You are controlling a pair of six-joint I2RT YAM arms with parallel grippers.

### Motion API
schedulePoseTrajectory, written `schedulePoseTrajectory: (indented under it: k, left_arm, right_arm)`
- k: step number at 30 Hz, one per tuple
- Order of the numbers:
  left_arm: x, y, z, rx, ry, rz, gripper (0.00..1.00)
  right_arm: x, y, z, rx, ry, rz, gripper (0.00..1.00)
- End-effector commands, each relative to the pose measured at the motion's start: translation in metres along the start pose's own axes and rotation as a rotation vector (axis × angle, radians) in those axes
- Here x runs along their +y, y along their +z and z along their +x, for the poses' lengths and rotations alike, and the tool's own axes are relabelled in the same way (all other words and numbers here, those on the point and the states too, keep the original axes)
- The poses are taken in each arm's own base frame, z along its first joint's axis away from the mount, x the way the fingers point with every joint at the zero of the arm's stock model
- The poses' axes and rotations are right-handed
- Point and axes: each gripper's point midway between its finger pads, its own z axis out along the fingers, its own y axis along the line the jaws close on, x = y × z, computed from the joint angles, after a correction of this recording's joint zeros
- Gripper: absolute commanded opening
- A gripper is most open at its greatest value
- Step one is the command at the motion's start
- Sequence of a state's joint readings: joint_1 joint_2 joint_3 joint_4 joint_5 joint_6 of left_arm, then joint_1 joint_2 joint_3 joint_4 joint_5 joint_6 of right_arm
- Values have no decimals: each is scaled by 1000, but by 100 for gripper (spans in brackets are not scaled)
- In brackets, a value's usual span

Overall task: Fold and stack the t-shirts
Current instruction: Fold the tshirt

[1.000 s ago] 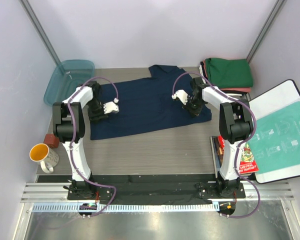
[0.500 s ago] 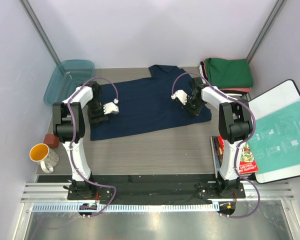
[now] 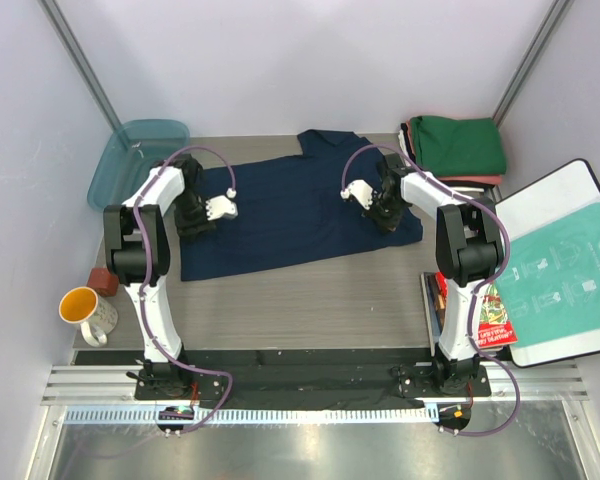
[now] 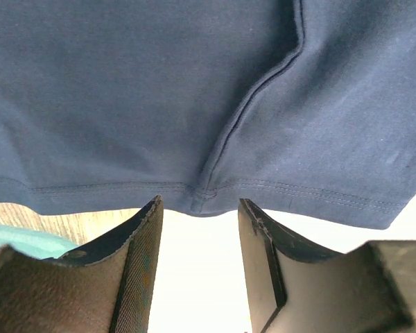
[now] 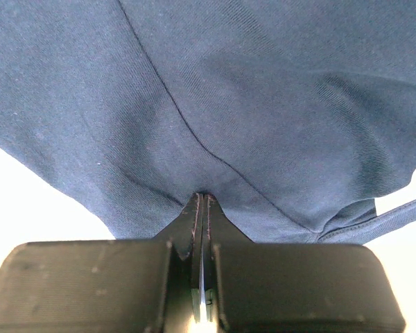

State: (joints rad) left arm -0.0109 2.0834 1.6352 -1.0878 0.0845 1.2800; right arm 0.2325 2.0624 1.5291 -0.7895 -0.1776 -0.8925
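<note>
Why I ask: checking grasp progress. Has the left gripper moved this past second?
Yes. The left gripper shifted slightly toward the far wall, closer to the teal bin.

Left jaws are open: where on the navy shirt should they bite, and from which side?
The navy shirt lies spread flat, so its free edge is the only bite: probably the hem where the seam meets it, just ahead of the left gripper, approached from the left side.

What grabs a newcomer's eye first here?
The navy t-shirt lies spread across the middle of the table. The right gripper is pinched shut on its cloth at the right side, while the left gripper stands open at the hem on the left. At back right sits a folded stack topped by a green t-shirt.
</note>
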Motion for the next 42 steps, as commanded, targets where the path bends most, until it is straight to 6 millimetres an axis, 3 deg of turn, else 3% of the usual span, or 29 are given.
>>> schedulePoseTrajectory:
  k: [1, 18, 26, 29, 30, 35, 42]
  left_arm:
    - [-4, -4, -1, -18, -18, 21, 48]
    - [-9, 12, 3, -4, -34, 44, 43]
    - [-8, 9, 4, 0, -37, 34, 27]
    - [-9, 3, 4, 0, -39, 30, 2]
    - [-9, 0, 4, 6, -34, 29, 0]
    - [-14, -14, 5, 13, -22, 30, 0]
    - [-26, -20, 16, 64, -13, 60, 0]
  right_arm:
    - [-2, -1, -15, -34, -21, 4, 1]
    - [-5, -3, -19, -36, -22, 15, 1]
    - [-4, -3, -18, -34, -22, 15, 1]
    - [-3, -3, -17, -30, -25, 14, 1]
    - [-4, -3, -17, -30, -23, 15, 1]
    - [-3, -2, -16, -28, -29, 14, 1]
    - [-2, 0, -16, -25, -28, 9, 1]
